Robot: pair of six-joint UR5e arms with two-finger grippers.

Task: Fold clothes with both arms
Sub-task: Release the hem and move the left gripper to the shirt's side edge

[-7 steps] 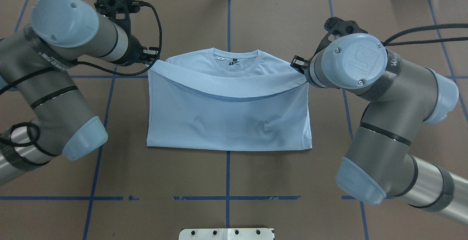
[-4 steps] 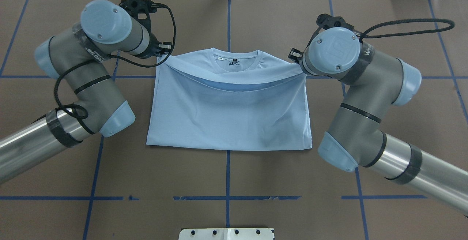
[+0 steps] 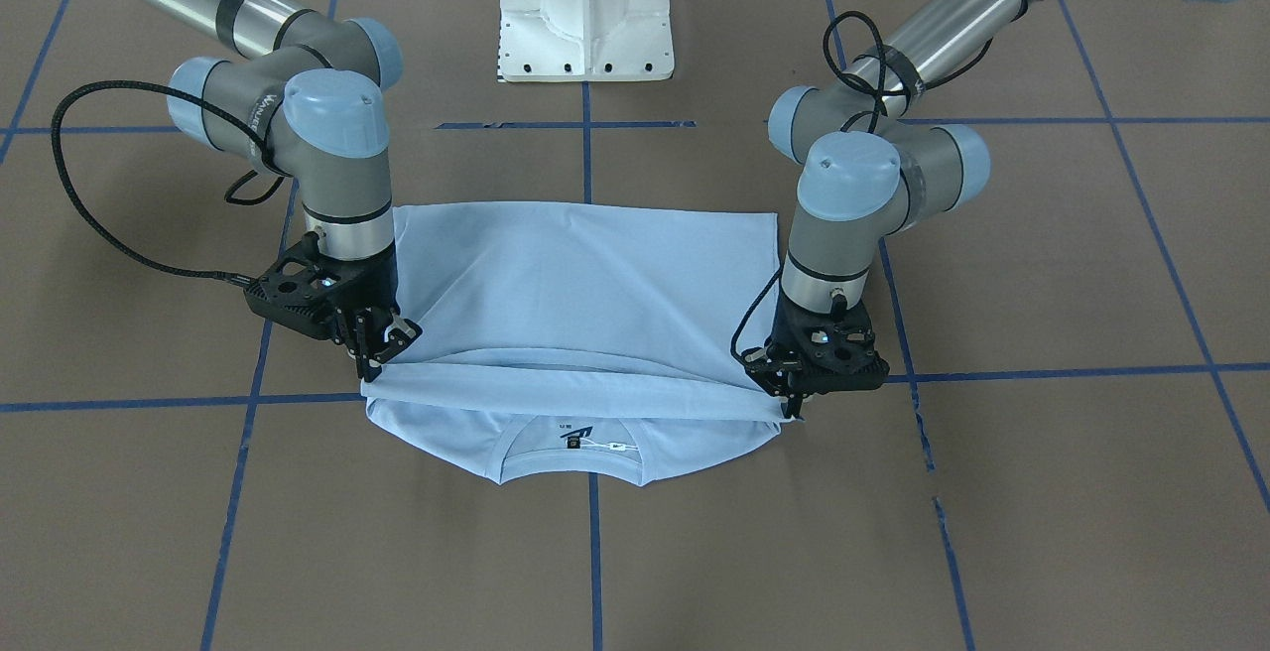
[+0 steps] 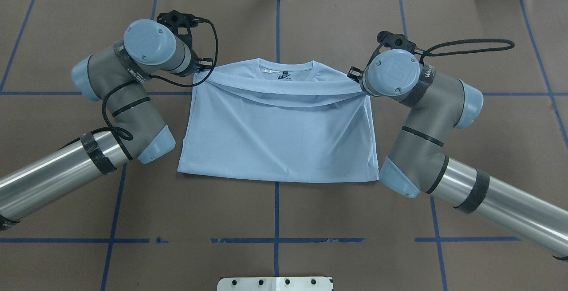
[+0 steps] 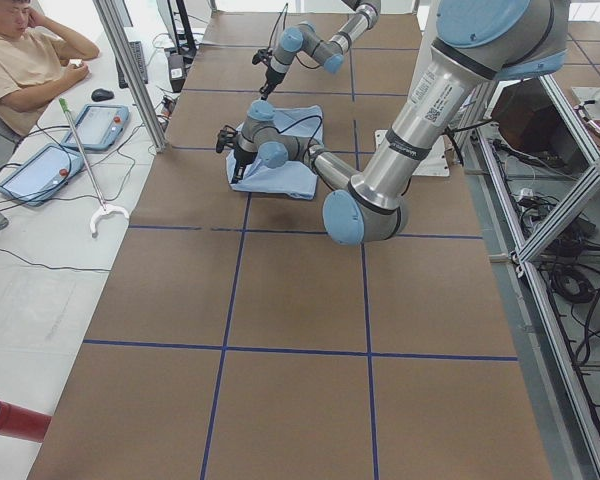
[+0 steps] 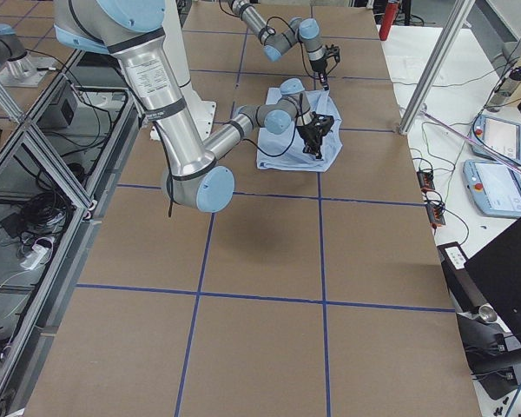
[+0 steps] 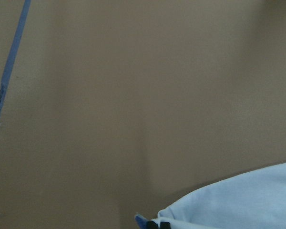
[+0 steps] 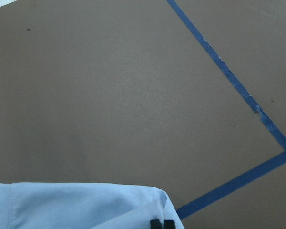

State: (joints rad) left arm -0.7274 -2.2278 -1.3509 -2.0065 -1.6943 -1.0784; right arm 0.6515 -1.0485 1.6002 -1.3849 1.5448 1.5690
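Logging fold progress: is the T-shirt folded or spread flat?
The T-shirt is folded in half: its hem lies near the collar, corners pinched by the left claw and right claw.

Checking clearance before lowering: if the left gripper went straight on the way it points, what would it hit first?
It points down, so the left gripper, shut on the T-shirt hem, would likely meet the shirt's lower layer at its edge, or the brown table just beside; depth is unclear.

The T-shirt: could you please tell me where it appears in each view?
Front-facing: T-shirt at centre.
Overhead: T-shirt at centre.
Exterior left: T-shirt upper, left of centre.
Exterior right: T-shirt upper middle.
Left wrist: T-shirt bottom right.
Right wrist: T-shirt bottom left.
Shared landmark: blue tape lines.
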